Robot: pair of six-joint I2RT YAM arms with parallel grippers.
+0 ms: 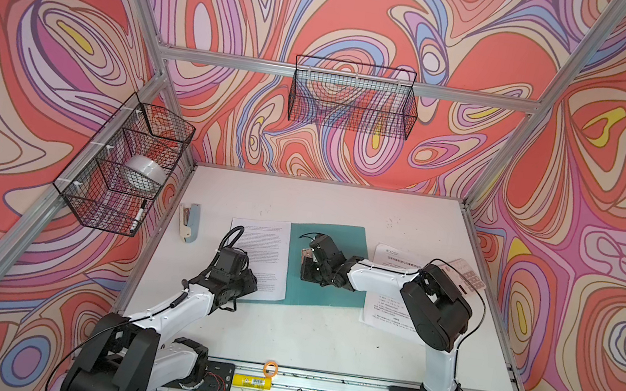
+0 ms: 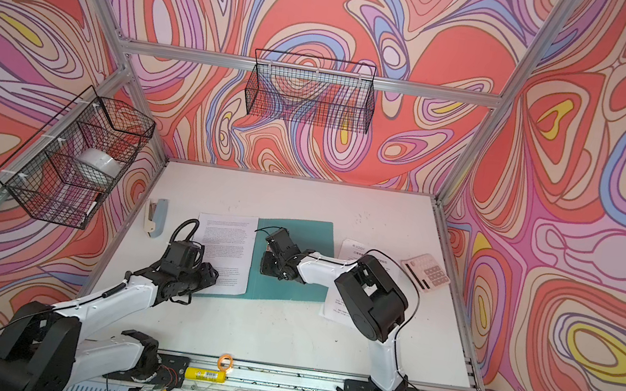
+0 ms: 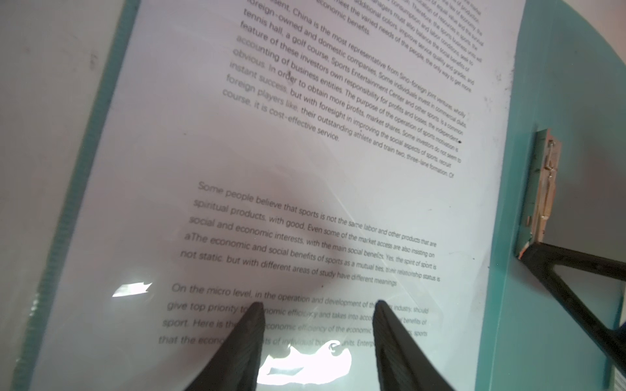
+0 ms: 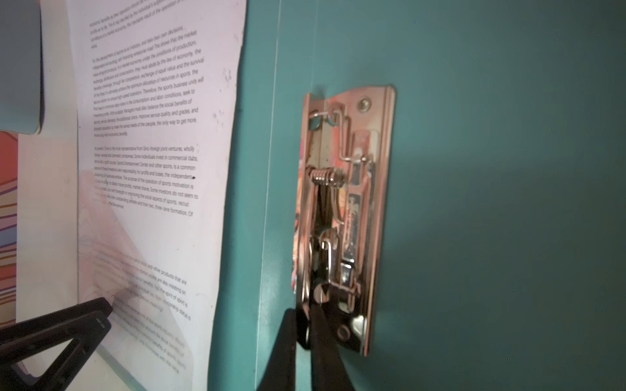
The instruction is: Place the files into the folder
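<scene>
While the thin teal-green folder (image 1: 321, 296) lies open on the white table (image 1: 283, 326), the right gripper (image 4: 303, 309) is pinched together on the end of its small metal clip (image 4: 359, 189). Directly beneath the left gripper (image 3: 316, 308), whose fingers stand apart, a white paper sheet of dense black text (image 3: 305, 169) covers the folder's other half.
</scene>
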